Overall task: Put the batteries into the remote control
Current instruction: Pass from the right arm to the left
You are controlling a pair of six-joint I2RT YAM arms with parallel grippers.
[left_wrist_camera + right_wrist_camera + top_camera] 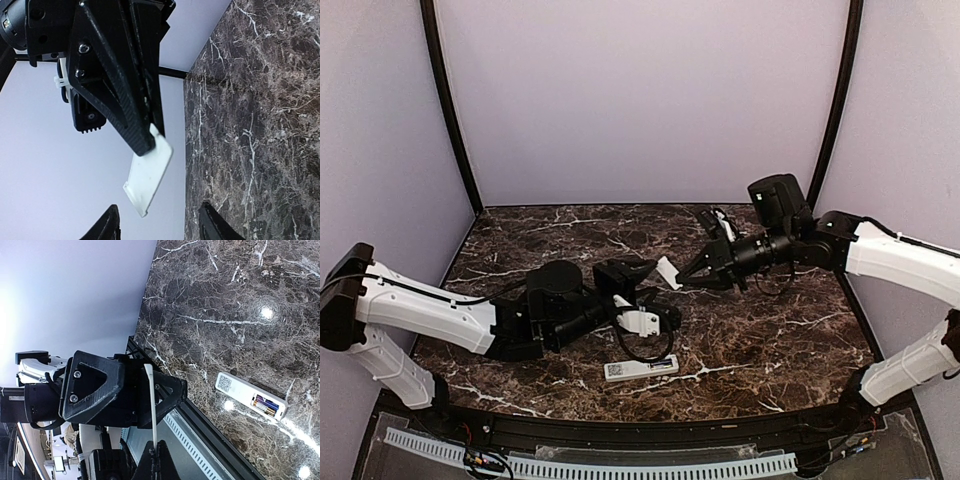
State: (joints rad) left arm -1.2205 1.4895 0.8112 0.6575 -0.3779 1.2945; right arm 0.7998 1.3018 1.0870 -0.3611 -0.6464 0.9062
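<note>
Now the right tool [683, 278] is seen clamped on a thin white battery cover [668, 272], held clear of the surface [770, 330] near the middle of the top view. The left tool [160, 226] is presented just opposite, its fingers [111, 226] spread apart. From the right wrist they are seen either side of the cover's edge, and contact cannot be judged. The remote control [641, 368] is found lying flat on the dark marble, lower centre of the top view, below both tools. Its compartment is shown uncovered, with batteries [265, 405] seated inside.
</note>
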